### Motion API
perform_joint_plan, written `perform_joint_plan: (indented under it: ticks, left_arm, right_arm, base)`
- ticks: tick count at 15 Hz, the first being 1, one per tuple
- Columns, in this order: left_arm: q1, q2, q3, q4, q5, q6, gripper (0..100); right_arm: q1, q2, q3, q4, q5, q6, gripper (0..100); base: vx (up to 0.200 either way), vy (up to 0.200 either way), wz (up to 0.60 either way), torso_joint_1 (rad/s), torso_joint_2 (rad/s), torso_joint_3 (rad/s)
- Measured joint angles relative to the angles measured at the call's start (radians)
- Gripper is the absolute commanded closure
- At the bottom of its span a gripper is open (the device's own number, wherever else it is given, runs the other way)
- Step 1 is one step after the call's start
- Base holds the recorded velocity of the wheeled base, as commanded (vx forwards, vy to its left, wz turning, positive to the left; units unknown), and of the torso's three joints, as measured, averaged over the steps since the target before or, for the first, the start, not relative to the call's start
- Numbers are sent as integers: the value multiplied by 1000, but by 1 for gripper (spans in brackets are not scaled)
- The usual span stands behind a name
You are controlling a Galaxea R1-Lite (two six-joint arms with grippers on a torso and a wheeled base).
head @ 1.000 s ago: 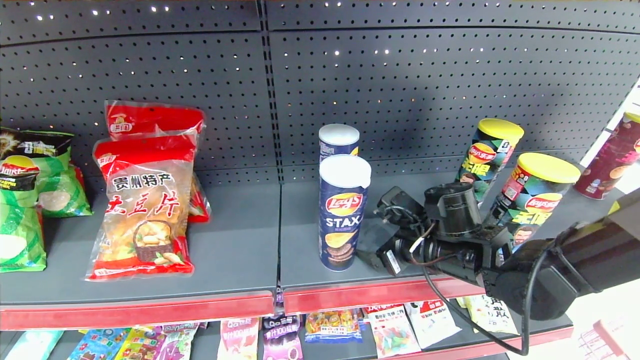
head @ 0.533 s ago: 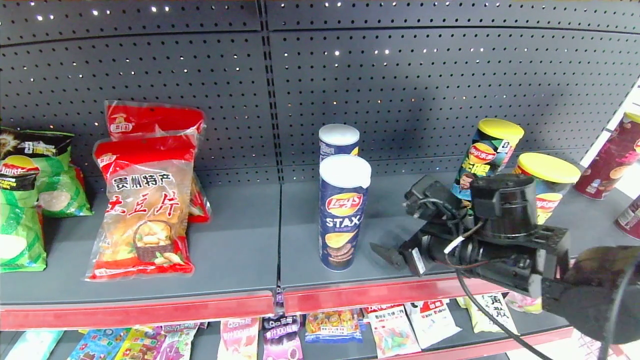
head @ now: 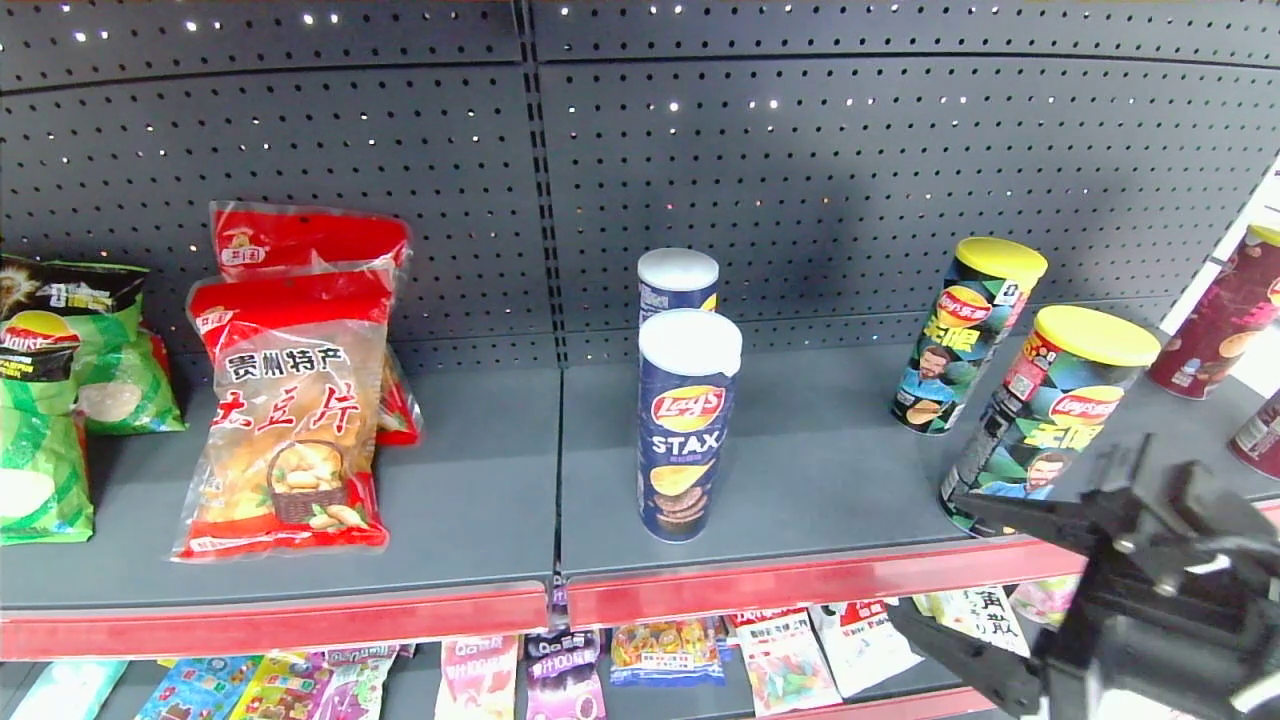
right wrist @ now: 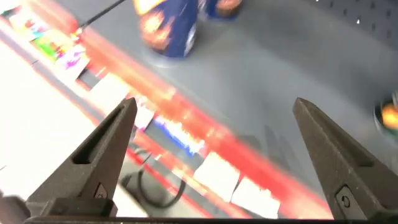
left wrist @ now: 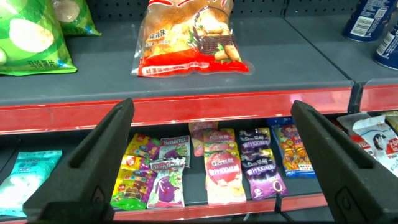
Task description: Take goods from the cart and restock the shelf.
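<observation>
Tube [head: 689, 430], blue and cylindrical, stands on matte shelf [head: 480, 500].

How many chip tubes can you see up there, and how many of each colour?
blue tubes: 2
yellow-lidded tubes: 2
dark red tubes, at the right edge: 2
Total: 6
</observation>
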Motion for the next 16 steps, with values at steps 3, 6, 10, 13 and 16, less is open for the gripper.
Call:
perform_joint_plan:
  ticks: [3,6,10,13,16]
  left_arm:
    - [0,0,0,0,0,0,0]
    - [0,0,0,0,0,0,0]
    - [0,0,-1,0,0,0,0]
    - [0,0,-1,0,0,0,0]
    - [0,0,0,0,-1,2,0]
  right_arm:
    - [-185,-321,49,280,149,3,0]
    - [-426,-644,87,498,226,46,0]
    - [-562,-957,169,574,131,165,0]
    - [-603,-1077,247,558,114,149,0]
    - [-624,-1141,281,520,124,154,0]
  base:
    - [0,0,0,0,0,0]
    - [0,0,0,0,0,0]
    - [0,0,0,0,0,0]
    - [0,0,0,0,0,0]
    - [0,0,0,0,0,0]
